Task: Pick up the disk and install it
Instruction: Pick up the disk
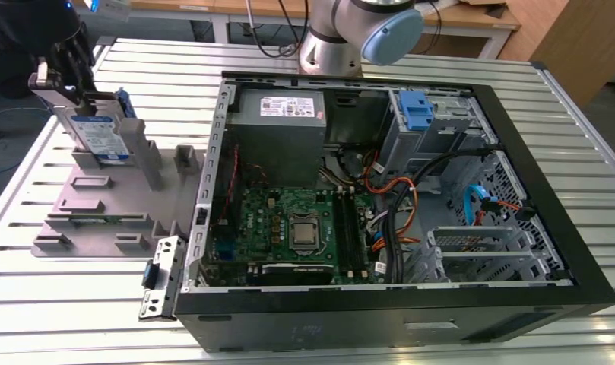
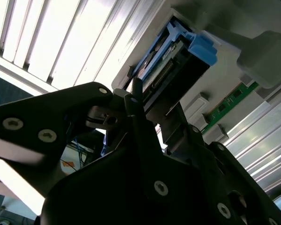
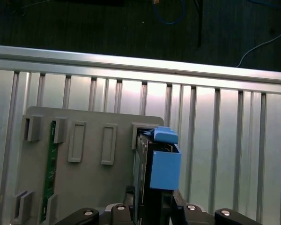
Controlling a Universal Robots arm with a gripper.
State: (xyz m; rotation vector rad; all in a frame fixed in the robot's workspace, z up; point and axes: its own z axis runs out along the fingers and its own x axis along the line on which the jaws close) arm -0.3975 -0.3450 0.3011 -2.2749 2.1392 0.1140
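Clamping the disk (image 1: 103, 135) by its upper end, the tool (image 1: 69, 90) has its fingers closed on both flat faces, and the drive stands upright with its white-and-blue label facing out. The open computer case (image 1: 550, 251) lies on the slatted metal worktop (image 1: 43, 304). The disk is outside that case, well off its wall on the exterior view's left. There it stands over a grey holder plate (image 1: 94, 205) that lies just beside the case. Its lower end is down among the plate's upright posts, but I cannot tell whether it sits in a slot or hangs just free. In both wrist views the disk's blue rail (image 3: 165, 168) (image 2: 201, 44) shows end-on. Inside the case lie a grey power-supply box (image 1: 279, 122) and a green motherboard (image 1: 286, 228).
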